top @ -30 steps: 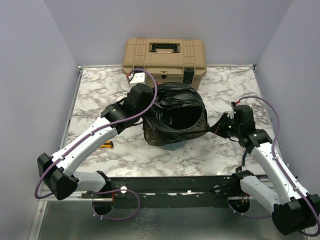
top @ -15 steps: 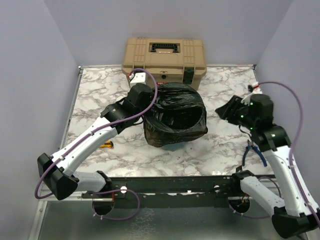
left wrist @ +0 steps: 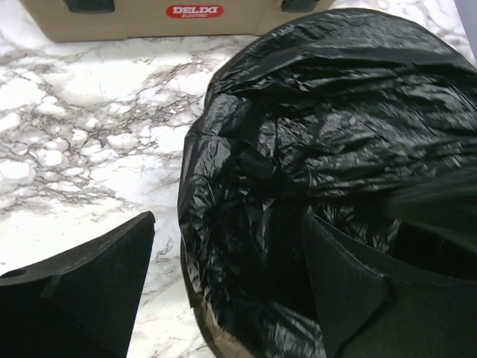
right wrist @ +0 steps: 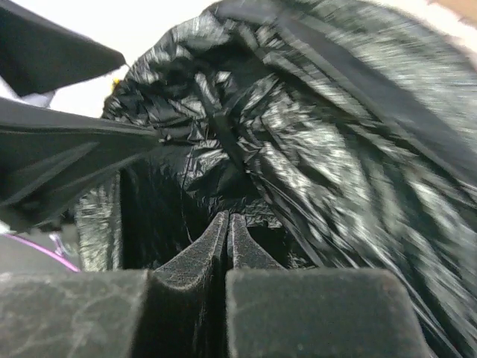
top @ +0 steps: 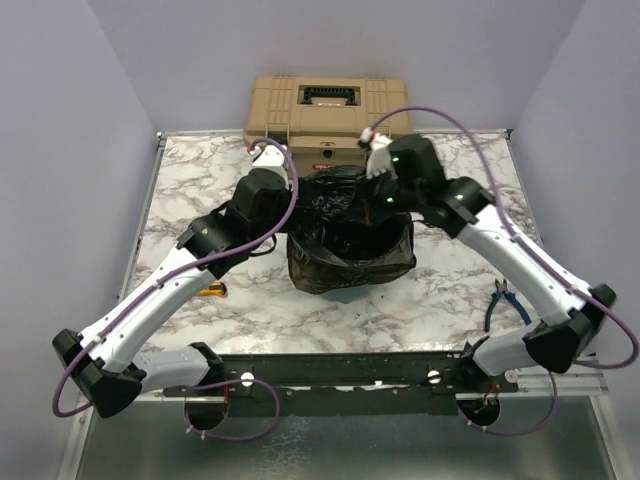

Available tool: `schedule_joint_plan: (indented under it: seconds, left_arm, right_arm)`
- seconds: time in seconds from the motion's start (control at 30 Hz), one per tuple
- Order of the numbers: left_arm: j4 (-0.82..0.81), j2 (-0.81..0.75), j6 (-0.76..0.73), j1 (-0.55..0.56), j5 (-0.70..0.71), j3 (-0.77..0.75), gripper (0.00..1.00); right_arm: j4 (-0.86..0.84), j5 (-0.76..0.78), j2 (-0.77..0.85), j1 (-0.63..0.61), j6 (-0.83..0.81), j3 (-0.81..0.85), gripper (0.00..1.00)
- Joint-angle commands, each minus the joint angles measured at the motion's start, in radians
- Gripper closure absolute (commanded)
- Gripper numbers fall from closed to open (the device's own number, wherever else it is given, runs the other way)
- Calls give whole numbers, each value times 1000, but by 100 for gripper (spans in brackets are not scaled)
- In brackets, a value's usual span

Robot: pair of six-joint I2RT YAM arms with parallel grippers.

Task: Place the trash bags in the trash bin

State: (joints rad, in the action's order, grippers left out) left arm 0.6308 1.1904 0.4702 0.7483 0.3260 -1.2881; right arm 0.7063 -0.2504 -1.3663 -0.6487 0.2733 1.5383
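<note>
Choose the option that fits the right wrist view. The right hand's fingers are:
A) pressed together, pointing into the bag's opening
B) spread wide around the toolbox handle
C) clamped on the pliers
A: the right hand shows its two pads meeting with almost no gap and nothing visible between them, aimed into the dark opening of the black bag.

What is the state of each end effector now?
Left end effector: open, holding nothing.
Right end effector: closed, nothing visibly held.
</note>
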Motion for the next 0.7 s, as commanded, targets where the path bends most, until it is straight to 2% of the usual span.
schedule_joint_plan:
  seconds: [0.0, 0.17, 0.2, 0.33, 0.57, 0.67]
  left_arm:
    - [54, -47, -60, -6, -125, -6, 26]
    - [70, -29, -58, -6, -238, 71, 55]
    - [66, -22, -54, -6, -250, 82, 66]
    - [39, -9, -49, -5, -235, 124, 87]
    - [32, 17, -45, -5, -188, 92, 100]
    - [33, 39, -46, -5, -160, 52, 100]
  right_arm:
    - [81, 131, -132, -85, -131, 37, 97]
    - [62, 203, -227, -125, -202, 11, 99]
    - [39, 224, -232, -131, -208, -10, 99]
    - [-75, 323, -247, -149, -256, -116, 99]
    - [-308, 418, -207, -172, -422, -375, 99]
    - [-420, 426, -135, -172, -428, -453, 100]
